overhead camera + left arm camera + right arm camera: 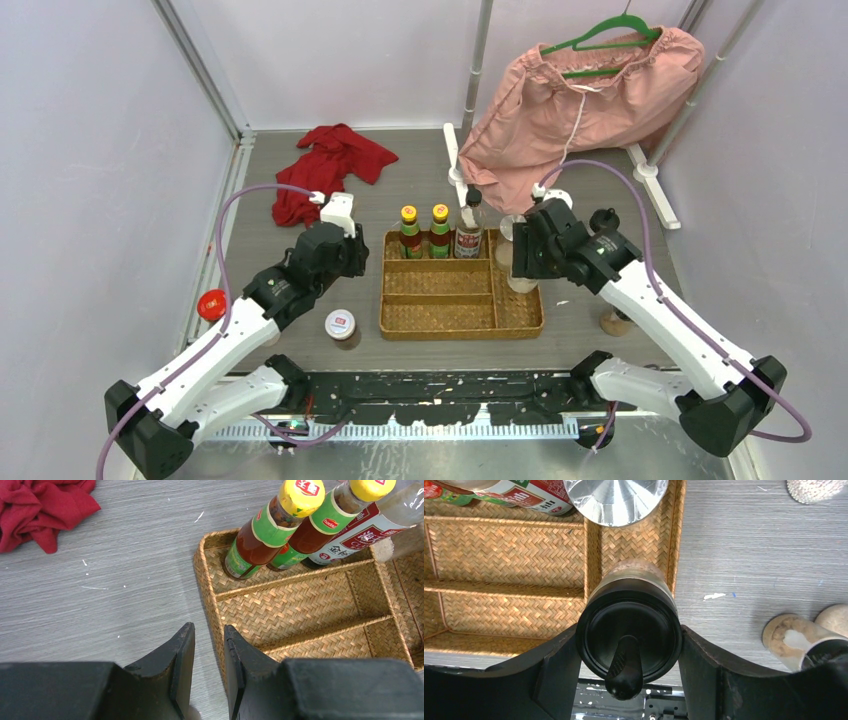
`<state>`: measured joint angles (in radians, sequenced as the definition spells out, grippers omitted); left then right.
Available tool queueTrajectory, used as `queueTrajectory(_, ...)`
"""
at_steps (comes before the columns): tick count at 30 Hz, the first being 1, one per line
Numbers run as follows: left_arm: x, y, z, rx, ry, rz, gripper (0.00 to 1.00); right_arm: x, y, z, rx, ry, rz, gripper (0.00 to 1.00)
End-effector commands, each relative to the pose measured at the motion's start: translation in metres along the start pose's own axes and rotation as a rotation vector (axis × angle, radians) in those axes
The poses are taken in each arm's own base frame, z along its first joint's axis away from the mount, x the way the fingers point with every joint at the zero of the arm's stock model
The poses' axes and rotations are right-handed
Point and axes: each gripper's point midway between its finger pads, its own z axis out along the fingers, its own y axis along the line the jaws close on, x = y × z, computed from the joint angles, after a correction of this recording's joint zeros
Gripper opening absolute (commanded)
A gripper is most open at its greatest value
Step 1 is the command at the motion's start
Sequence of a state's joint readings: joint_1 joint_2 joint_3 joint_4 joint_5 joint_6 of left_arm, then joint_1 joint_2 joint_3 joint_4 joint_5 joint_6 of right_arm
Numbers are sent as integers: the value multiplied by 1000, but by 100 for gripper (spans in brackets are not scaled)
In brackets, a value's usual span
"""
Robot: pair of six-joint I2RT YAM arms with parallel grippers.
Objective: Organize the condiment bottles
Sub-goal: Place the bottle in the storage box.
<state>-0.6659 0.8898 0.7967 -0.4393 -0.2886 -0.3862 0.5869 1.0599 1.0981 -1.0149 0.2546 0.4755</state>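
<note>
- Currently the right gripper [629, 639] is spread wide and clamped on the black-lidded shaker [629, 625], with one finger [558, 666] pressed against each side of the lid.
- The held shaker stands upright over the right-hand column of the wicker tray [462, 333], about midway along it. Whether its base touches the tray floor cannot be determined.
- The silver-lidded shaker [614, 497] occupies the far end of the same column, just beyond the held shaker.
- The left gripper [207, 630] is almost fully closed, with only a slit between the fingers, and holds nothing. It hangs over the table [125, 590] just outside the left rim of the tray.
- The rear compartment of the tray holds three upright bottles in a row. The two yellow-capped sauce bottles [410, 232] [440, 230] stand at the left, side by side.
- The black-capped clear bottle [469, 230] stands directly to their right.
- The two long compartments in front of that row contain no bottles.
- The white-lidded jar [340, 325] stands on the table near the front left corner of the tray.
- The red-lidded jar [211, 304] stands farther left, close to the table edge and beside the left arm.
- A red cloth [325, 165] lies crumpled at the rear left of the table.
- A pink garment [580, 105] hangs on a green hanger [610, 35] at the rear right.
</note>
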Motion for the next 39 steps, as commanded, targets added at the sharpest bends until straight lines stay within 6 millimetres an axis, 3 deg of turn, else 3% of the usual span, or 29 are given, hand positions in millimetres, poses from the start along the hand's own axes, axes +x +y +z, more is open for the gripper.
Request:
queueTrajectory(1,-18,-3,-7,8,-51,-16,29,-25,11,10,-9,-158,45,45)
queueTrajectory(17,-17,-3,-7,10,-50,-20,28,-11,26,58,-22,-158,16,46)
queueTrajectory(25,-18,-3,-8,9,-50,-17,28,-1,25,70,-6,-121,1,47)
queueTrajectory(31,-18,-4,-7,10,-49,-14,28,-3,25,57,-13,-119,2,47)
queueTrajectory(39,-17,-4,-5,10,-44,-12,28,-31,36,-3,-52,-186,-39,47)
